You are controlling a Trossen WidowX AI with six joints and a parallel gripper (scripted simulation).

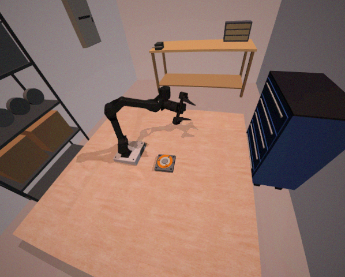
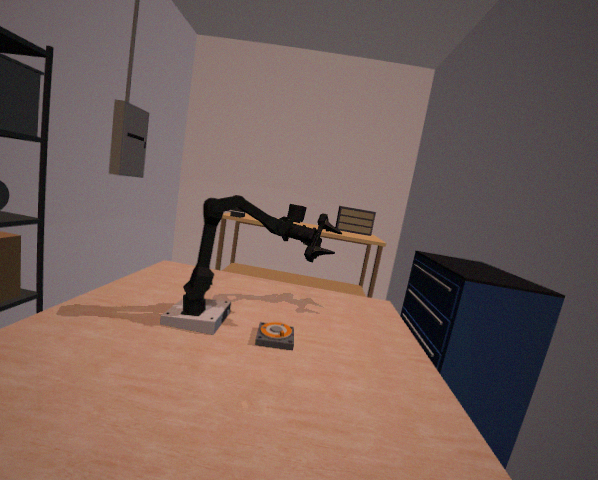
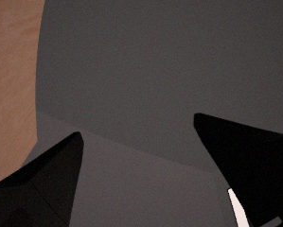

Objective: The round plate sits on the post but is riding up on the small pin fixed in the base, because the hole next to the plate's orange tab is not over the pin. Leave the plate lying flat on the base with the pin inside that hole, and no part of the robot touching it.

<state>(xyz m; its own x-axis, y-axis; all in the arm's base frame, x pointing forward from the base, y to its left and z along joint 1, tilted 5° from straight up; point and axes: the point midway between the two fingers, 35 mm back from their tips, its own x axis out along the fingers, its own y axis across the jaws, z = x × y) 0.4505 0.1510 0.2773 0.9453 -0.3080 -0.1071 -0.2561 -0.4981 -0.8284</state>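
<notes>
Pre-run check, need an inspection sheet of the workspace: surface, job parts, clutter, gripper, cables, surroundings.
Surface: wooden table, arm shadow on it.
Job's things: round plate with orange ring on grey base, beside the arm's mount; pin and hole too small to tell.
Clutter: nothing seen on the table.
Gripper: gripper open, fingers wide, holding nothing, raised well away from the plate.
Cables: nothing seen.
Surroundings: blue drawer cabinet, wooden bench, black shelf rack, wall box.
</notes>
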